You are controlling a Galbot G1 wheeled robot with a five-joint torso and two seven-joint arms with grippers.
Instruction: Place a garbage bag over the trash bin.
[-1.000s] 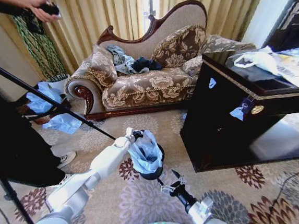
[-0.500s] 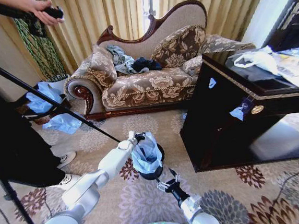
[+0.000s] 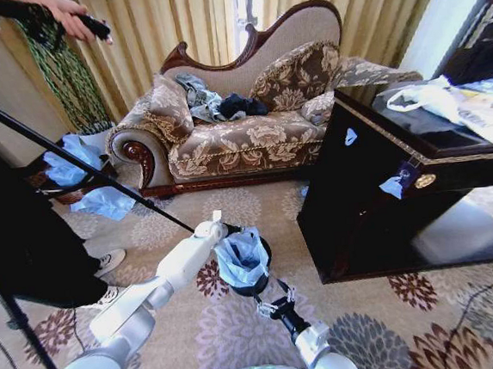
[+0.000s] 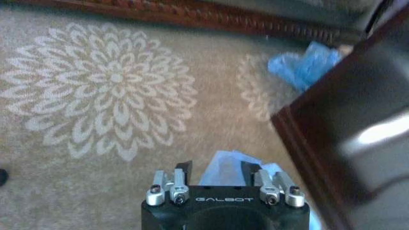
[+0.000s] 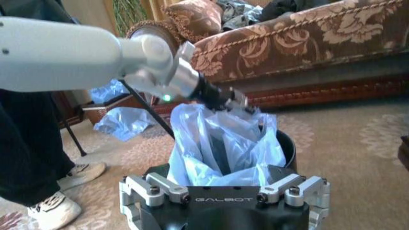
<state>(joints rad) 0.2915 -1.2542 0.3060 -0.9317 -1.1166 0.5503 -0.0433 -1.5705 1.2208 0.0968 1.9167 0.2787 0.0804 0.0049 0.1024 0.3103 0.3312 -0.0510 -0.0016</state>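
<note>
A small black trash bin (image 3: 256, 274) stood upright on the patterned carpet, in front of the sofa and just beside a dark wooden cabinet. Its smooth round side showed below and behind the plastic. A thin, pale blue, slightly see-through garbage bag (image 3: 240, 257) sat inside the bin, bunched and crumpled, rising above the rim in loose folds. In the right wrist view, the garbage bag (image 5: 223, 146) stood up in two tall flaps with a dark gap between them, and the trash bin (image 5: 286, 148) showed as a curved black edge beside it. The bag's mouth was not stretched over the rim.
</note>
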